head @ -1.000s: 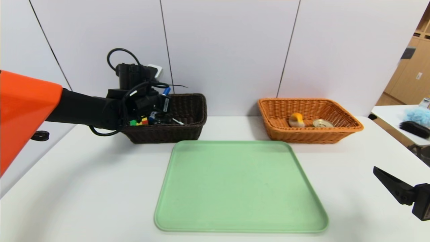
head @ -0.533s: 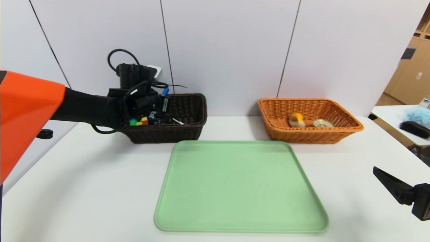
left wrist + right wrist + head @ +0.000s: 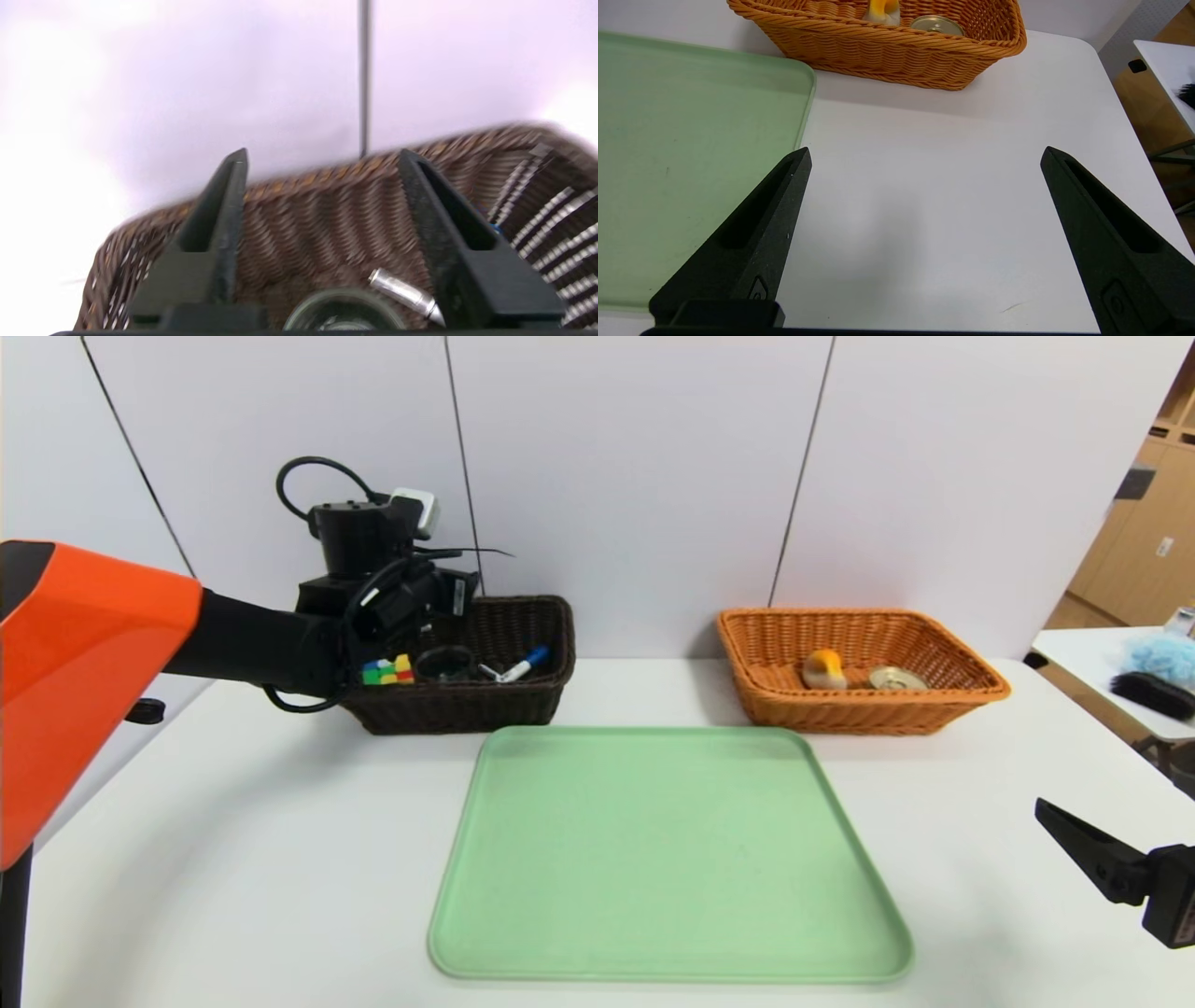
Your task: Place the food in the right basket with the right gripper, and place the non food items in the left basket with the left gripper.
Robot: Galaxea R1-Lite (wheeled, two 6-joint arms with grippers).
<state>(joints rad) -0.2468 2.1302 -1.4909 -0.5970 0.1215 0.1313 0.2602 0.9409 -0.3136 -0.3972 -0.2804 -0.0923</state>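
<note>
The left basket (image 3: 485, 695) was dark brown woven wicker; the right basket (image 3: 859, 700) was orange-tan wicker. The tray (image 3: 667, 859) was pale green and the table (image 3: 233, 859) white. The puzzle cube (image 3: 388, 670) showed green, yellow, red and blue squares. The marker (image 3: 523, 664) was white with a blue cap. The bun (image 3: 823, 669) was cream, topped orange-yellow. The can (image 3: 896, 679) had a gold lid.

left pincer (image 3: 322, 186) raised, jaws apart, right pincer (image 3: 924, 186) parked, spread wide
</note>
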